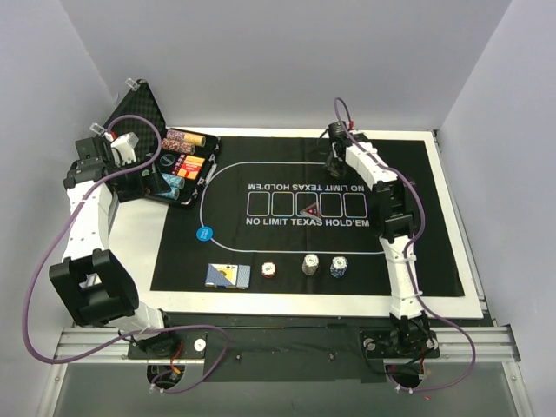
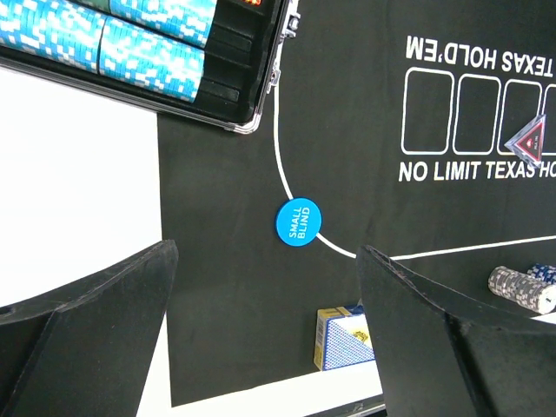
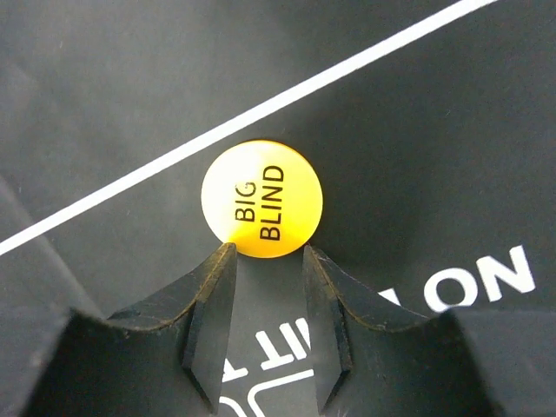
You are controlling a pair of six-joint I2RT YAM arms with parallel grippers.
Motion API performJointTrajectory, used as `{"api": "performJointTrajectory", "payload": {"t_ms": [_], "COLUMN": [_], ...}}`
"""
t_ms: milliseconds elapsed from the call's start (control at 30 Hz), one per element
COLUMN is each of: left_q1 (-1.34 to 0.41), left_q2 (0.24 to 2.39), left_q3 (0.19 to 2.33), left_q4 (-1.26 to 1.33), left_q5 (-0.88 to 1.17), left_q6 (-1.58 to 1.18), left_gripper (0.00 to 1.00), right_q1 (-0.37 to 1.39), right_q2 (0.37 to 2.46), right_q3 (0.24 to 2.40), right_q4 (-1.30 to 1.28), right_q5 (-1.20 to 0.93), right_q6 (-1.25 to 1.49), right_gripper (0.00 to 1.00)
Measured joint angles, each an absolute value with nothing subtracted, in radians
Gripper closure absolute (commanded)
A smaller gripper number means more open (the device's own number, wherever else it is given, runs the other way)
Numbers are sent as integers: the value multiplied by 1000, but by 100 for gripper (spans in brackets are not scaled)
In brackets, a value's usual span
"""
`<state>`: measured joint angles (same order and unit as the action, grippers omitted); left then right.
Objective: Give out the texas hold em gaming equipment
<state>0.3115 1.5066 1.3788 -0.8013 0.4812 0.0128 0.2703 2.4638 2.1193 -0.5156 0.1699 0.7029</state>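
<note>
White table (image 1: 139,248) under a black printed felt mat (image 1: 287,249), open black case (image 1: 143,109) at its far-left corner

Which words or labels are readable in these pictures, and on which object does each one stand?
"SMALL BLIND": blue disc button.
"BIG BLIND": yellow disc button.
"NO LIMIT TEXAS HOLD'EM": black felt mat, printed twice.
Too small or blurred: print on the red triangular marker, card box and case.
</note>
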Motion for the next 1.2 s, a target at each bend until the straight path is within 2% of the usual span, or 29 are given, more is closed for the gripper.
{"api": "performJointTrajectory", "payload": {"t_ms": [167, 233, 367, 500, 733, 900, 1200], "left_q1": [311, 311, 311, 311, 312, 312, 312], "left_q2": [1531, 1534, 1535, 1535, 1516, 1481, 1430], "left_q3": [1379, 1379, 1379, 1379, 1379, 1379, 1378], "left_q4": [-801, -801, -801, -802, -805, -806, -814], "left_q5": [484, 484, 491, 502, 508, 510, 509], "left_q6": [12, 12, 11, 9, 8, 8, 9], "left_gripper": [5, 5, 5, 5, 5, 5, 5], "right_q1": [241, 234, 236, 276, 441, 538, 544], "right_q2": [2497, 2502, 2498, 2434, 2171, 2122, 2132], "right_q3": [2179, 2193, 2191, 2088, 1751, 1657, 1613], "right_q4": [-534, -535, -534, -523, -493, -446, -434], "right_q5": [150, 141, 134, 143, 197, 208, 233], "right_q6": [697, 690, 670, 629, 562, 546, 545], "right_gripper": [67, 61, 39, 30, 31, 35, 39]}}
